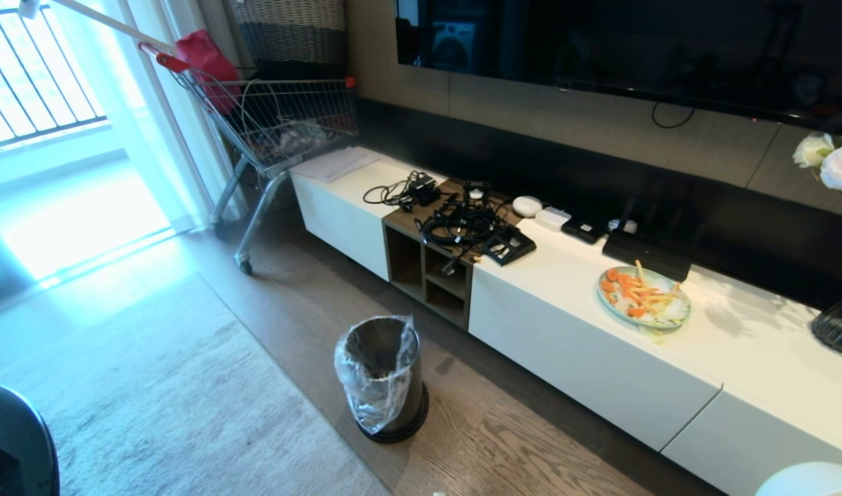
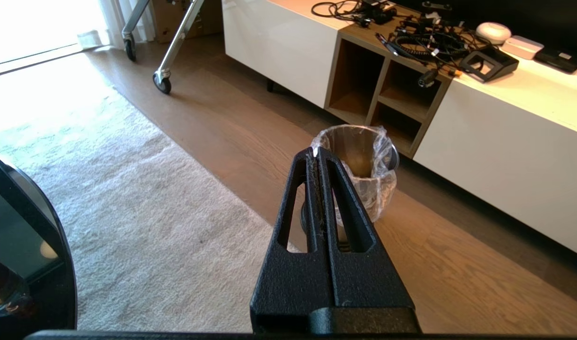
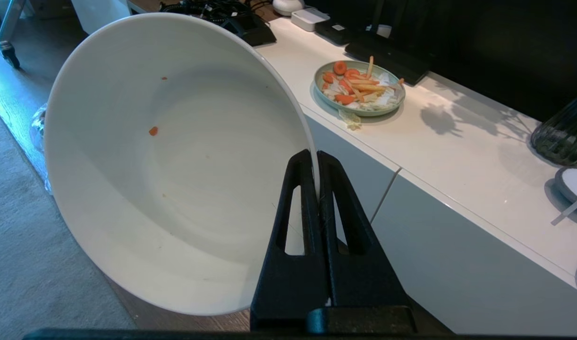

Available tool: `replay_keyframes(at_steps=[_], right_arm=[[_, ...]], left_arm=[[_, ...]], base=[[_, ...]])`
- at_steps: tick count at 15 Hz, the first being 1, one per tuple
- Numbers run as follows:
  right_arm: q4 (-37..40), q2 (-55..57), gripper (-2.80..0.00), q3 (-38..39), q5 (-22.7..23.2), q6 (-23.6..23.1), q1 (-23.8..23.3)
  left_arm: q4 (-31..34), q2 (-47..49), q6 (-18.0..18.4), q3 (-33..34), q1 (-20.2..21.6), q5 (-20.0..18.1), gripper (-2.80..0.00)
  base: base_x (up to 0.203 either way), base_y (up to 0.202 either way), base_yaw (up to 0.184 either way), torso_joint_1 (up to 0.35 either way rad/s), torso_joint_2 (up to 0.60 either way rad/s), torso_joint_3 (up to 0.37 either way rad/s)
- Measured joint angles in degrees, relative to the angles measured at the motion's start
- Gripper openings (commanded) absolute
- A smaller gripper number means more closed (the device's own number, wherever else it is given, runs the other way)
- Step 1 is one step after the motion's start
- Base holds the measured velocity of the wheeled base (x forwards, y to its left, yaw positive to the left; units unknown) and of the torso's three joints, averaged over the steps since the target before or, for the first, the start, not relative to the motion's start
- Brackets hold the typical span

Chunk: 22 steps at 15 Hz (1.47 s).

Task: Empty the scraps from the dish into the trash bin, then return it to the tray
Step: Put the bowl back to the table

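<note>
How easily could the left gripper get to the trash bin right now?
Probably easily: the left gripper is shut and empty, and only bare wood floor lies between it and the trash bin; the bin's mouth is uncovered.

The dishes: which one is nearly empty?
The big white bowl pinched at its rim by the right gripper; only crumbs cling inside. The blue-green plate on the cabinet holds carrot pieces.

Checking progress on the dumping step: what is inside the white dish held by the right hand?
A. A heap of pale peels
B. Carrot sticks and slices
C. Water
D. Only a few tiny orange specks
D: in the right wrist view the dish, pinched at its rim by the right hand, shows a bare white interior with only tiny orange specks.
</note>
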Motion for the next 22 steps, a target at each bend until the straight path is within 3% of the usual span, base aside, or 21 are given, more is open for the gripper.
replay_keyframes(at_steps=[14, 22], right_arm=[[0.00, 0.00, -2.80, 0.00, 0.11, 0.09, -0.01], [0.00, 0.00, -2.80, 0.00, 0.04, 0.07, -0.02]], left_arm=[[0.01, 0.00, -0.04, 0.00, 0.00, -0.04, -2.80], [0.01, 0.00, -0.01, 0.00, 0.00, -0.01, -2.80]], base=[[-0.004, 0.000, 0.000, 0.000, 0.00, 0.000], [-0.182, 0.000, -0.002, 0.002, 0.00, 0.004]])
